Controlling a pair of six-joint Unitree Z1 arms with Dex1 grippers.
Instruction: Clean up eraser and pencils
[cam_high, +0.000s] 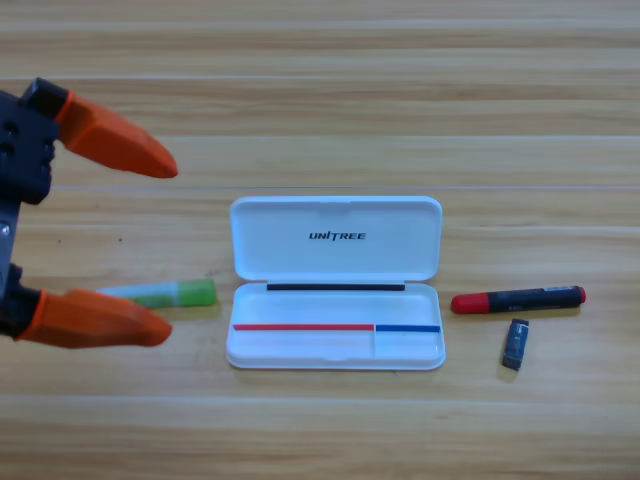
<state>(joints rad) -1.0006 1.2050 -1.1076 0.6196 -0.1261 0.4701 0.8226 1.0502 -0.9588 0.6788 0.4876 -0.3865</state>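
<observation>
An open white case (336, 345) lies in the middle of the table, lid folded back. The light green pencil (170, 293) rests on the wood just left of the case. My left gripper (172, 245) shows large at the left edge, open wide, its lower orange jaw overlapping the green pencil's left end, nothing held. The red-and-black pencil (518, 299) lies right of the case. Below it sits the small dark eraser (515, 344). The right gripper is out of view.
Wooden table (320, 100) stretches behind the case and along the front edge.
</observation>
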